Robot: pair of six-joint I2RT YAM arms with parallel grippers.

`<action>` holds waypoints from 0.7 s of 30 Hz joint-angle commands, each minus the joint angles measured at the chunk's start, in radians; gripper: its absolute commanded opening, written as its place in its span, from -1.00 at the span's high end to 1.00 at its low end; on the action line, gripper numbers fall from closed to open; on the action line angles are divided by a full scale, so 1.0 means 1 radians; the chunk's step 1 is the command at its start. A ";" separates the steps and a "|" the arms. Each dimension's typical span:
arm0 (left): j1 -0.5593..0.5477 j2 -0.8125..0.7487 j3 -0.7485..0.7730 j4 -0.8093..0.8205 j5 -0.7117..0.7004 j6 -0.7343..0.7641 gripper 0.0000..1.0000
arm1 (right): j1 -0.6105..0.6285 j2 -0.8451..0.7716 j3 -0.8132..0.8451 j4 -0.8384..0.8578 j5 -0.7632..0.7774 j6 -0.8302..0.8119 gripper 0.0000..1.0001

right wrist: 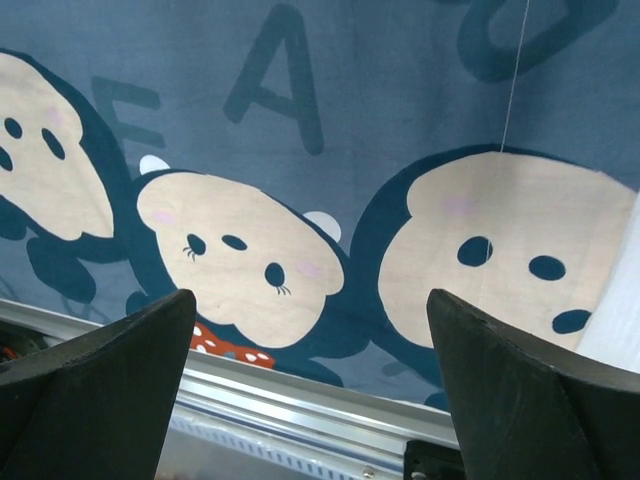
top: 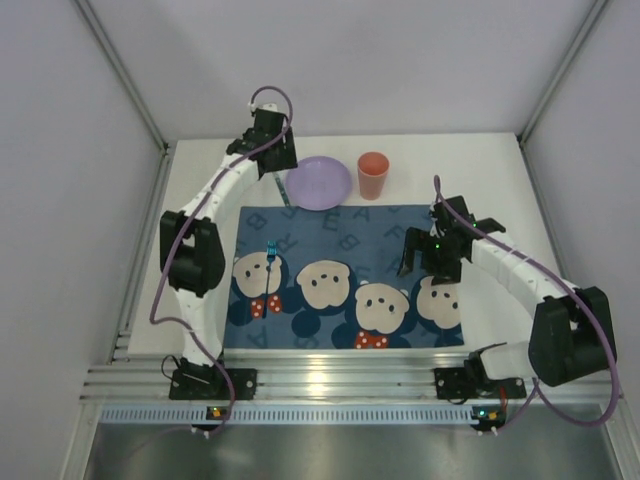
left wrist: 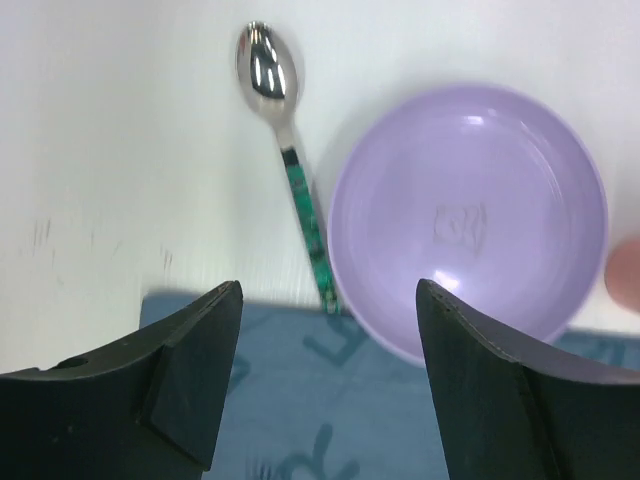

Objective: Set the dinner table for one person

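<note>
The white dinner table (top: 490,190) carries a dark-blue cartoon mat (top: 345,250). A purple plate (top: 325,182) and an orange cup (top: 373,176) stand on the bare table just beyond the mat's far edge. A spoon with a green handle (top: 285,190) lies left of the plate. My left gripper (top: 278,170) hovers over it, open and empty. In the left wrist view the spoon (left wrist: 291,160) lies beside the plate (left wrist: 470,215), between my spread fingers (left wrist: 205,340). My right gripper (top: 428,270) is open and empty above the mat's right part (right wrist: 300,120).
A small blue-tipped thin item (top: 271,248) lies on the mat's left part. The ribbed aluminium rail (top: 330,385) runs along the near edge and also shows in the right wrist view (right wrist: 300,410). White walls enclose the table on three sides.
</note>
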 commanded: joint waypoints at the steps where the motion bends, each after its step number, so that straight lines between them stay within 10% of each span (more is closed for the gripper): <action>1: 0.018 0.199 0.230 -0.094 -0.072 0.033 -0.50 | -0.009 0.013 0.078 -0.029 0.046 -0.040 -0.99; 6: 0.049 0.382 0.514 -0.132 -0.081 0.013 -0.43 | -0.032 0.039 0.108 -0.060 0.078 -0.068 -0.99; 21: 0.092 0.542 0.524 -0.062 -0.034 0.009 -0.31 | -0.056 0.151 0.184 -0.092 0.114 -0.079 -0.99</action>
